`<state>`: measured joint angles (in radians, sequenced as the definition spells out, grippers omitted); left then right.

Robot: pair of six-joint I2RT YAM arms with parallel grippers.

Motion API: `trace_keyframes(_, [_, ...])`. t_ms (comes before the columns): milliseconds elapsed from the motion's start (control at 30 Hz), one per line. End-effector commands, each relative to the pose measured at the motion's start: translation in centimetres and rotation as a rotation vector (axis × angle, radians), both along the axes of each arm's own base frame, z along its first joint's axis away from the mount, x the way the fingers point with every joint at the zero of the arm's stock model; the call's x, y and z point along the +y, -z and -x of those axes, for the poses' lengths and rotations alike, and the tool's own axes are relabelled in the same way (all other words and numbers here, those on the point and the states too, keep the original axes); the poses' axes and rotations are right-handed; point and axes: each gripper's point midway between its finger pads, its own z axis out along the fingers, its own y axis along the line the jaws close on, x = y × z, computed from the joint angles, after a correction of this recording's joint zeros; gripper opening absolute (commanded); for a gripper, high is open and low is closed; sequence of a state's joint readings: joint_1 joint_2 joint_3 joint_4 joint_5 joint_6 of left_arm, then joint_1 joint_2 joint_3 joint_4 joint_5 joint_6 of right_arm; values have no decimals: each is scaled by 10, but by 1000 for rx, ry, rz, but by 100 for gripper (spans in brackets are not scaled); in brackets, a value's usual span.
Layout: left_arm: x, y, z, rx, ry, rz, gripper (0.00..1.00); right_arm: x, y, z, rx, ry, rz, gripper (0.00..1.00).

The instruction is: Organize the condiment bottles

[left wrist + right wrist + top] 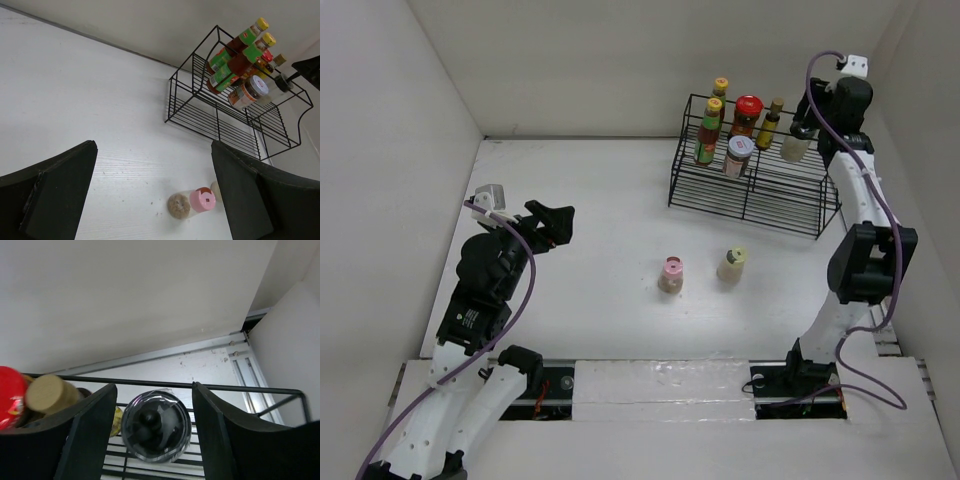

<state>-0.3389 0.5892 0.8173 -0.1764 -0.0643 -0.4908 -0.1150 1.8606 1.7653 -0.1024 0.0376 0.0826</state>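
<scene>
Two beige bottles stand on the table, one with a pink cap (671, 272) and one with a cream cap (732, 262). The black wire rack (750, 190) holds two yellow-capped sauce bottles (712, 128), a red-lidded jar (747, 112), a silver-lidded jar (738, 155), a small tan-capped bottle (770, 122) and a black-capped bottle (798, 142). My right gripper (812, 128) is open, with a jaw on each side of the black cap (156, 425) and small gaps showing. My left gripper (555, 222) is open and empty, well left of the pink-capped bottle (200, 201).
White walls close the table at the back, left and right. The rack's top wire (165, 385) runs just behind the black cap. In the left wrist view the rack (235, 131) stands beyond the pink-capped bottle, and the cream cap (216, 190) peeks from behind my right finger.
</scene>
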Motion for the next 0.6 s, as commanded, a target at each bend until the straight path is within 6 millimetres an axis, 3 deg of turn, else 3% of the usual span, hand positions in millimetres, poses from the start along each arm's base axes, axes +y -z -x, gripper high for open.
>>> trace_keyframes(0, [0, -7, -2, -29, -3, 5, 94, 22, -110, 41, -234, -25, 27, 67])
trace_keyframes(33, [0, -7, -2, -29, -3, 5, 94, 28, -123, 58, -257, -37, 38, 67])
trace_keyframes(100, [1, -9, -1, -38, -3, 8, 94, 47, -128, 77, -278, -77, 26, 65])
trace_keyframes(133, [1, -9, -1, -38, -3, 8, 94, 74, -124, 85, -283, -139, 19, 50])
trace_keyframes(167, [2, -12, 2, -48, -3, 12, 93, 91, -101, 102, -253, -184, -6, 38])
trace_keyframes(200, [2, -12, 2, -48, -3, 12, 93, 110, -94, 109, -266, -237, -44, 29])
trace_keyframes(233, [2, -14, 3, -56, -3, 15, 93, 159, -82, 122, -265, -384, -70, 17])
trace_keyframes(267, [2, -14, 3, -56, -3, 15, 93, 183, -37, 132, -199, -455, -80, 12])
trace_keyframes(300, [2, -14, 3, -56, -3, 15, 91, 204, -37, 144, -225, -508, -114, 8])
trace_keyframes(333, [2, -14, 3, -56, -3, 15, 90, 228, -20, 154, -205, -582, -134, 7])
trace_keyframes(367, [2, -14, 3, -56, -3, 15, 89, 264, -6, 171, -181, -691, -145, 7])
trace_keyframes(400, [0, -14, 4, -56, 11, 16, 87, 281, 20, 184, -120, -748, -150, 10])
trace_keyframes(433, [0, -14, 4, -56, 11, 16, 82, 294, 32, 195, -83, -794, -154, 15])
trace_keyframes(467, [1, -16, 6, -67, 11, 10, 80, 318, 40, 216, -56, -889, -135, 35])
trace_keyframes(567, [2, -18, 8, -76, 11, 13, 77, 326, 82, 249, 74, -928, -28, 76])
